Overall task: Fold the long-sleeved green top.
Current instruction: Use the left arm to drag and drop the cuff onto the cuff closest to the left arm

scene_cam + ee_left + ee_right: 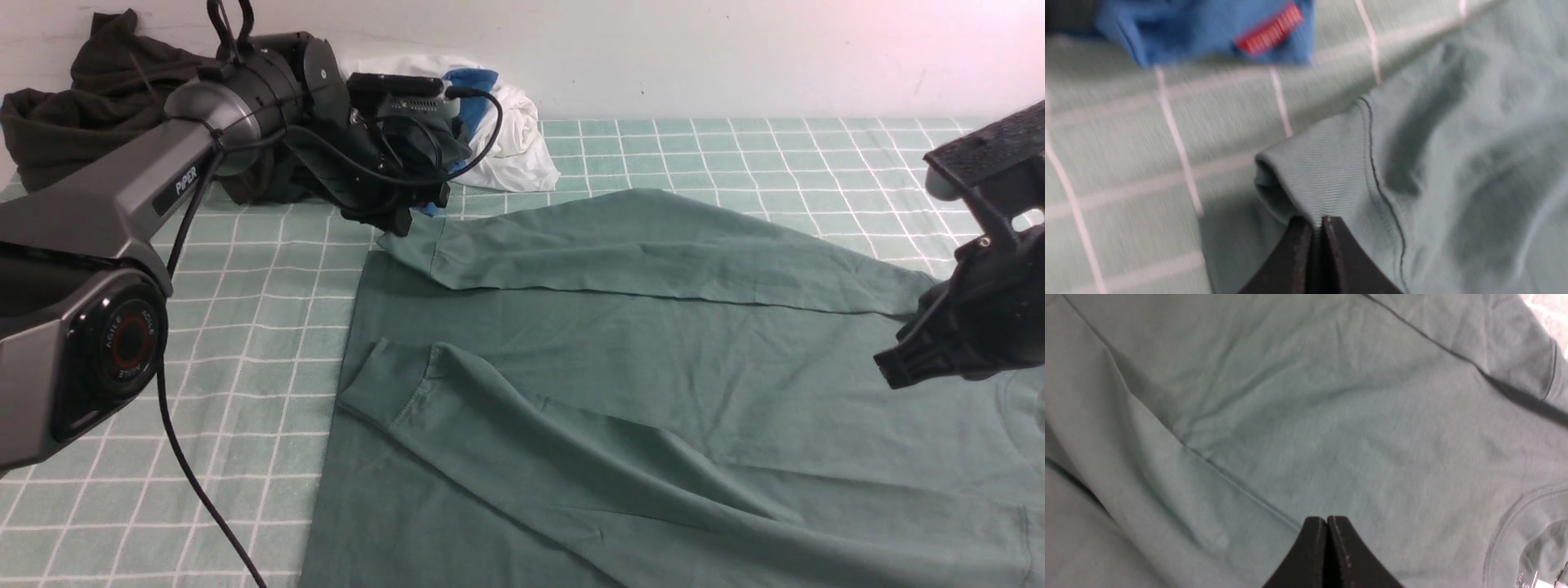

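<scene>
While one green top [653, 392] is lying flat on the checked cloth [245, 367], its two sleeves [506, 425] are crossing the body. The right gripper [1327, 522] is hovering over it, closed on nothing. The left gripper [1316, 222] is pinching the far cuff [1323, 175]; lowering it taut should be avoiding wrinkles. Behind, several spare garments [514, 147] are lying heaped.

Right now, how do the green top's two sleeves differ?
The far sleeve is pinched at its cuff by the shut left gripper; the near sleeve lies free, with no gripper on it. The far sleeve runs fairly straight and smooth; the near sleeve shows raised creases. Both are laid across the green top, ends toward the robot's left.
</scene>
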Controlling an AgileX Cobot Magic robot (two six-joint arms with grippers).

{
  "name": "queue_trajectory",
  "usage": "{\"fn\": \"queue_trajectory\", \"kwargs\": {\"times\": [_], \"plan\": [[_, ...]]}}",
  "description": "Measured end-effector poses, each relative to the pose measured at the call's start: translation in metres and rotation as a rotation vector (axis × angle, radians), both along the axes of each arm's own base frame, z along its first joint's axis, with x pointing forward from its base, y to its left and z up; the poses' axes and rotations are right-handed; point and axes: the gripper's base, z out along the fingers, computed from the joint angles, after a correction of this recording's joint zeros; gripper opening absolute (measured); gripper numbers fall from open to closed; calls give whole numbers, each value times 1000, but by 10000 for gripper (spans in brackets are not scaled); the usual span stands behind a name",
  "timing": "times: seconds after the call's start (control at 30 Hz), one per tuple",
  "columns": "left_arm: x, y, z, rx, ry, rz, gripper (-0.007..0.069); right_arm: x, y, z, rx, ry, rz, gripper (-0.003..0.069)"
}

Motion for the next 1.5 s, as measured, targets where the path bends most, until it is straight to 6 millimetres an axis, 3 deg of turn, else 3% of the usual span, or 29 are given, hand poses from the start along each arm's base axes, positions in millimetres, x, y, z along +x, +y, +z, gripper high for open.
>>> {"fn": "queue_trajectory", "kwargs": {"times": [0.13, 0.27, 0.43, 0.5, 0.53, 0.7, 0.73, 0.77, 0.9, 1.03, 1.13, 1.27, 1.5], "plan": [[-19, -2, 24, -1, 89, -36, 6, 1, 0, 2, 4, -12, 1, -14], [-47, -2, 74, -26, 70, -45, 6, 0, 0, 2, 0, -1, -1, -14], [-105, 4, 131, -80, 40, -53, 6, -3, 0, 3, 6, 6, -4, -14], [-136, 9, 134, -91, 67, -48, 6, -6, -1, 8, 14, -9, -4, -14], [-141, 9, 138, -95, 58, -49, 6, -7, -1, 9, 15, -12, -5, -14], [-208, 12, 110, -114, 83, -30, 6, -21, -5, 27, 49, -74, -6, -14], [-222, 12, 97, -112, 103, -29, 6, -24, -5, 30, 60, -83, -7, -14], [-226, 11, 97, -114, 98, -33, 6, -24, -5, 30, 64, -84, -8, -14], [-274, 6, 45, -96, 179, -51, 6, -30, -4, 35, 100, -83, -12, -14], [-295, 5, 10, -67, 238, -56, 8, -36, -1, 31, 106, -18, -3, -14], [-303, 8, -4, -49, 251, -51, 24, -42, 4, 29, 91, 29, 23, -14], [-311, 16, -16, 28, 265, -88, 145, -63, 19, 26, 48, 150, 114, -14], [-326, 16, -3, 132, 318, -301, 412, -95, 30, 34, 55, 162, 232, -14]]}}
